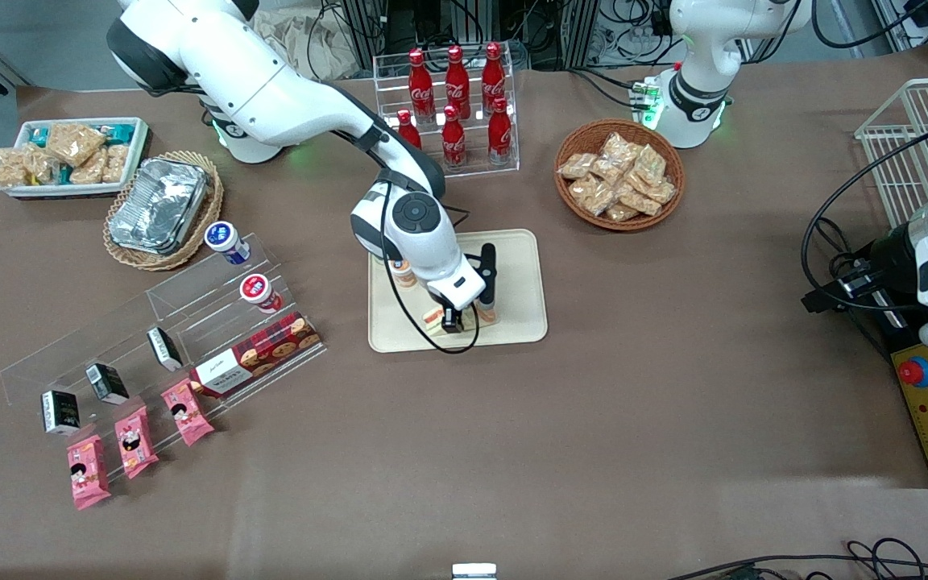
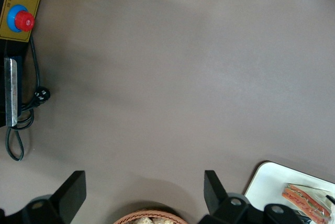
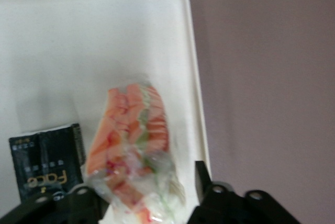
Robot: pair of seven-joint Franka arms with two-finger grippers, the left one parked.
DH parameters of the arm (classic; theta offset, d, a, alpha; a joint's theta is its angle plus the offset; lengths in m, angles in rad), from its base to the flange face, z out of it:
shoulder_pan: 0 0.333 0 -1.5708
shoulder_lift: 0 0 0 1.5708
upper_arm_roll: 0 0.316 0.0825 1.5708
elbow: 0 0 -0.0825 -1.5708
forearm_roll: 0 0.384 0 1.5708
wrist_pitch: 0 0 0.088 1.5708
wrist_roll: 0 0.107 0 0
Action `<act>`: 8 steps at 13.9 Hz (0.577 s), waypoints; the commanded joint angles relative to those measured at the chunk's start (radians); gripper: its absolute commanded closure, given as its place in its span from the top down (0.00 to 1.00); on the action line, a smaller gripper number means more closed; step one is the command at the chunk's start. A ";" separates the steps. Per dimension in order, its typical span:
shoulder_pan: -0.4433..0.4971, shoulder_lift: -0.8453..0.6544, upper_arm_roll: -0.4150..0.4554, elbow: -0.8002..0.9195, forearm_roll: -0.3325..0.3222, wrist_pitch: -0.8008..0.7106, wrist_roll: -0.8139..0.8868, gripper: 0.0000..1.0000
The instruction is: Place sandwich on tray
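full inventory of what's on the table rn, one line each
wrapped wedge sandwich: 1, cream and orange-red, on the tray under the claw
flat beige plastic tray: 1, mid-table
small black packet: 1, on the tray beside the sandwich
red cola bottles: 6, in a clear rack, farther from the front camera than the tray
round wicker basket of beige snack bags: 1, toward the parked arm's end
white bin of snack bags: 1, toward the working arm's end
silver foil containers: stacked in a wicker basket, beside the bin
clear stepped display stand: 1, holding cups, black boxes, a red biscuit box
pink snack packets: 3, nearest the camera
claw: right arm's, over the tray at the sandwich
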 commanded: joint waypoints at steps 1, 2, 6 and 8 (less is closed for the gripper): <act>0.007 -0.087 -0.001 0.017 -0.006 -0.166 0.111 0.99; 0.009 -0.131 0.000 0.016 -0.008 -0.236 0.221 0.99; -0.011 -0.295 0.001 0.016 -0.001 -0.430 0.423 0.99; -0.110 -0.381 0.008 0.017 0.064 -0.545 0.443 0.99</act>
